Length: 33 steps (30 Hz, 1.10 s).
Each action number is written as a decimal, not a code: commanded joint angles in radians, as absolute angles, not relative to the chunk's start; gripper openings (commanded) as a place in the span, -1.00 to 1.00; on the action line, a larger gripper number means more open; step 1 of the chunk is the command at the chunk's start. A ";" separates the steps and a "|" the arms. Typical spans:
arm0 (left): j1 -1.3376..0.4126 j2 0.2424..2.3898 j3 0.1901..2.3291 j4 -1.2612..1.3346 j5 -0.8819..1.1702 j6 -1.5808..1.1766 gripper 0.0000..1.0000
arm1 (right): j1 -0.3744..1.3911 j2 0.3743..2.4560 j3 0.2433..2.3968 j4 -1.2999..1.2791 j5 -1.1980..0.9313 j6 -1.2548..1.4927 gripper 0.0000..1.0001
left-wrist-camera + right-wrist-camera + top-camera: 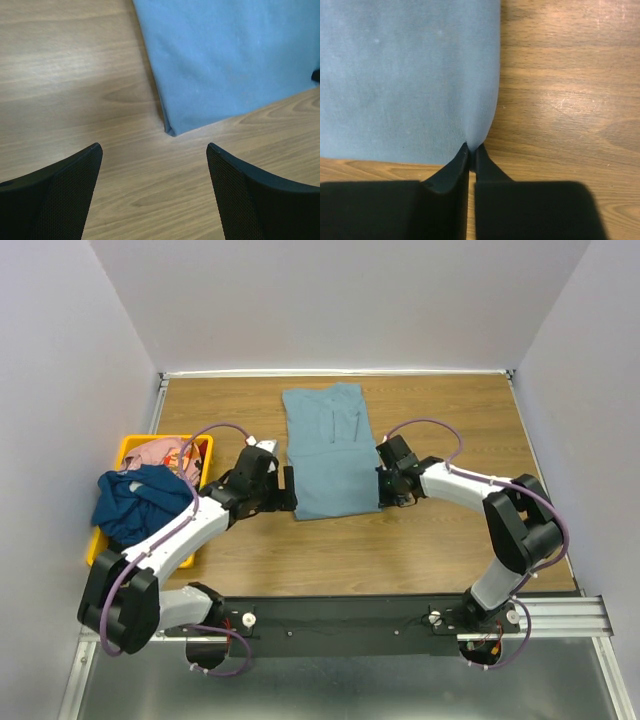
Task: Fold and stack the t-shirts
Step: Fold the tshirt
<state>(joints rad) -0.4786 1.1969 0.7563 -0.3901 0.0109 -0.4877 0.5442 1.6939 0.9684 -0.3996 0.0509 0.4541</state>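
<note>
The light blue-grey t-shirt (330,455) lies folded into a long strip in the middle of the table. My right gripper (385,490) is shut on its near right corner; in the right wrist view the cloth (405,75) bunches into the pinched jaws of that gripper (471,147). My left gripper (288,495) is open just off the near left corner. Seen from the left wrist, this gripper (152,147) has only bare wood between its fingers, and the shirt's corner (172,131) is just ahead. The navy t-shirt (135,502) and the pink patterned t-shirt (160,453) lie crumpled in the bin.
The yellow bin (128,445) stands at the table's left edge, beside my left arm. The navy shirt hangs over its left rim. Grey walls close in the table on the left, back and right.
</note>
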 commanded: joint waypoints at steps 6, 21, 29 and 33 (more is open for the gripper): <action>-0.590 1.376 0.805 -0.452 -0.033 -0.572 0.56 | 0.624 1.756 0.920 -0.491 0.118 0.422 -0.99; -0.621 1.500 0.913 -0.494 -0.204 -0.630 0.19 | 0.655 1.773 0.905 -0.479 0.133 0.405 -0.99; -0.621 1.571 0.916 -0.462 -0.172 -0.618 0.10 | 0.653 1.784 0.902 -0.471 0.133 0.402 -0.99; -0.626 1.615 0.913 -0.465 -0.161 -0.609 0.11 | 0.655 1.790 0.902 -0.471 0.130 0.400 -0.99</action>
<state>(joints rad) -0.6178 1.5860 0.9070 -0.4656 -0.1497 -0.6147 0.6350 1.6951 0.9695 -0.3824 0.1398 0.4114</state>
